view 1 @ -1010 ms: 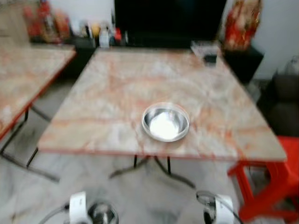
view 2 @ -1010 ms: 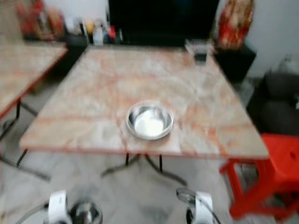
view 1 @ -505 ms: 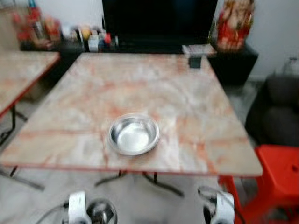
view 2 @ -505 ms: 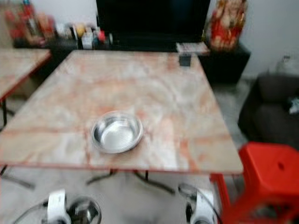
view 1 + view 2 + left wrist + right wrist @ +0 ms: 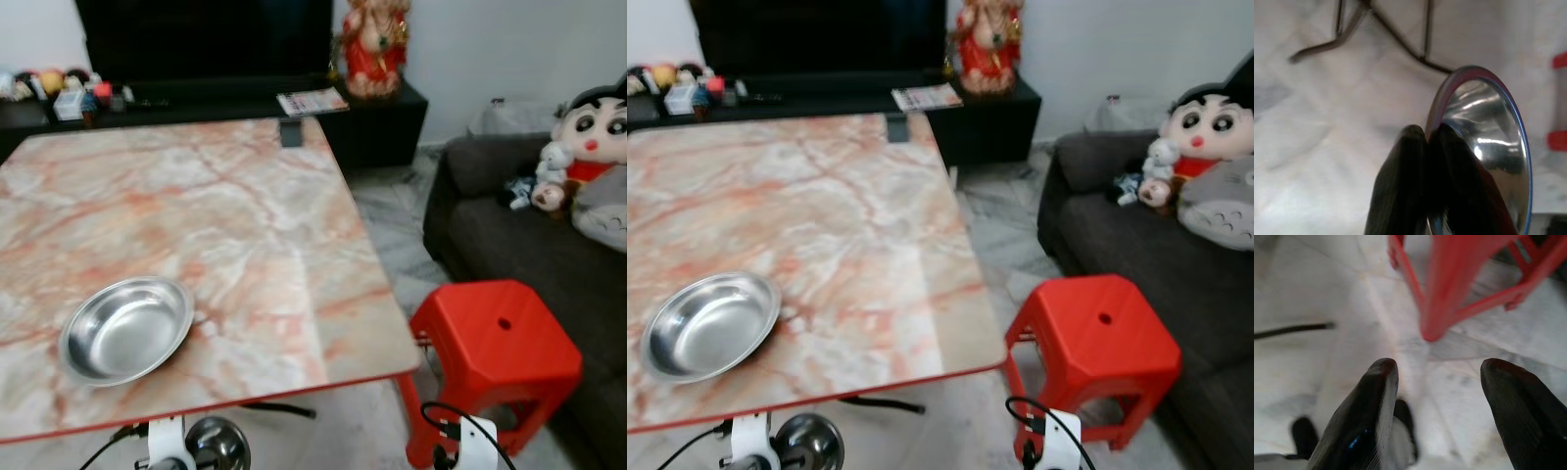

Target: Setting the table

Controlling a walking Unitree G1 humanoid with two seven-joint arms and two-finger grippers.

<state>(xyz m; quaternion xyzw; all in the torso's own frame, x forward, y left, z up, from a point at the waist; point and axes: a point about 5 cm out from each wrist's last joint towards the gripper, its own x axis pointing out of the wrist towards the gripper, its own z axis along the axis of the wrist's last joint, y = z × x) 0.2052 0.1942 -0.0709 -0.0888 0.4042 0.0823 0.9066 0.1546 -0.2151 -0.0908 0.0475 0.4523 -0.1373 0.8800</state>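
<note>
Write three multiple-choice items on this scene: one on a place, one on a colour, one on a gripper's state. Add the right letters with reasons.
1. Where does the round steel bowl on the marble-patterned table lie?
A. near the edge closest to the robot
B. at the far edge by the TV stand
C. on the stool

2. What colour is the plastic stool beside the table?
A. blue
B. red
C. white

3. What is the left gripper doing?
A. hanging open
B. shut on a second steel bowl's rim
C. holding a spoon

Answers:
1. A: the round steel bowl sits near the table's near edge.
2. B: the stool is red.
3. B: the left gripper pinches the second steel bowl.
</note>
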